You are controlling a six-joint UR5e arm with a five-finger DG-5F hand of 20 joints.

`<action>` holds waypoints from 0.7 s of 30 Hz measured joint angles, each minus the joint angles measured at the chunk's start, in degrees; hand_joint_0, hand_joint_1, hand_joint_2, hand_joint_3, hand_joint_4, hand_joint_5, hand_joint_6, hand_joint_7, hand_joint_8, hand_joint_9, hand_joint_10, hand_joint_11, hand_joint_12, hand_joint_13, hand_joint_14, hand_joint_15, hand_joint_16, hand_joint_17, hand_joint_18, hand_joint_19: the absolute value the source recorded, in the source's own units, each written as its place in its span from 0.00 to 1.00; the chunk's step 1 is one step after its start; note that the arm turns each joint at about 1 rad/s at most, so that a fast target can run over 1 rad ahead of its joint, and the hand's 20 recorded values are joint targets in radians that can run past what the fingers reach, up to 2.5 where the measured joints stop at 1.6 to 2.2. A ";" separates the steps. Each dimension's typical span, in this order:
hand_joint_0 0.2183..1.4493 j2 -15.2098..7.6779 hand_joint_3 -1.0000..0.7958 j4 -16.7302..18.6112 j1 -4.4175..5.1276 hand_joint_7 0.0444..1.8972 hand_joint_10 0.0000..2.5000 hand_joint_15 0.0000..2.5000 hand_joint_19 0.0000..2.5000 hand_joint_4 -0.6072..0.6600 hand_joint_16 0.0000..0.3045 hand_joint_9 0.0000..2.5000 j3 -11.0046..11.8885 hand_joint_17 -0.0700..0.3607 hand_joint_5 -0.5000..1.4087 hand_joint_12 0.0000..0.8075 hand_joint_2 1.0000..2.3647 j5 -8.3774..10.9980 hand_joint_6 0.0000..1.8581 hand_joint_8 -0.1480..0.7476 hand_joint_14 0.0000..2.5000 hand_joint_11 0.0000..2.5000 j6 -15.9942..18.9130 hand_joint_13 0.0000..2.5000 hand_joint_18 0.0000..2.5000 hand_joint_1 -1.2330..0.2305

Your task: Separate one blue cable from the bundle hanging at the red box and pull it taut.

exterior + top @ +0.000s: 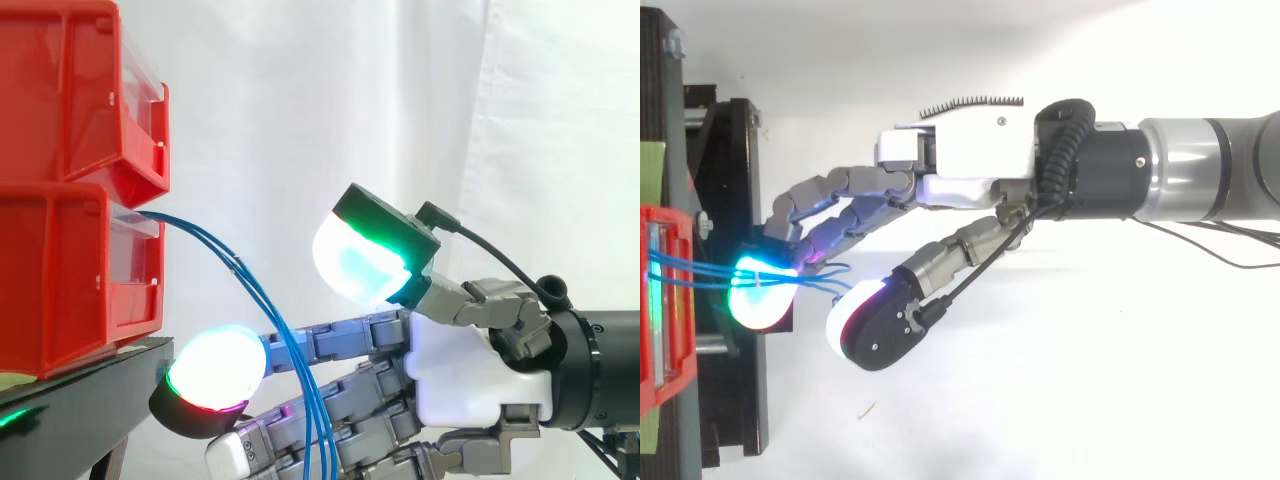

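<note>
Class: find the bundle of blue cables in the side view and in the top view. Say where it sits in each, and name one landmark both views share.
Side view: the blue cables leave the red bins at left, then arc right and down across the hand to the bottom edge.
Top view: the blue cables sit at far left, running from the red bins rightward to the hand.
Shared landmark: the red bins' front, where the cables come out.

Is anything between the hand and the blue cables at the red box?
Nothing visible is. The open hand has its straight fingers right at the blue cables hanging from the lower red box, with its thumb raised apart. Only the bundle's own neighbouring cables crowd whichever one it picks.
</note>
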 measured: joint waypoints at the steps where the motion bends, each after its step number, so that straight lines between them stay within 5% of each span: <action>1: 0.28 0.00 0.30 0.01 -0.09 0.46 0.00 0.08 0.10 0.66 0.12 0.25 0.00 0.36 0.17 0.41 0.00 -0.07 0.27 0.50 0.00 0.10 0.09 0.23 0.17 0.38; 21: 0.28 0.00 0.30 0.60 -1.11 0.51 0.00 0.08 0.10 0.65 0.12 0.25 -0.04 0.35 0.18 0.41 0.00 -2.18 0.27 0.51 0.00 0.11 0.26 0.24 0.18 0.38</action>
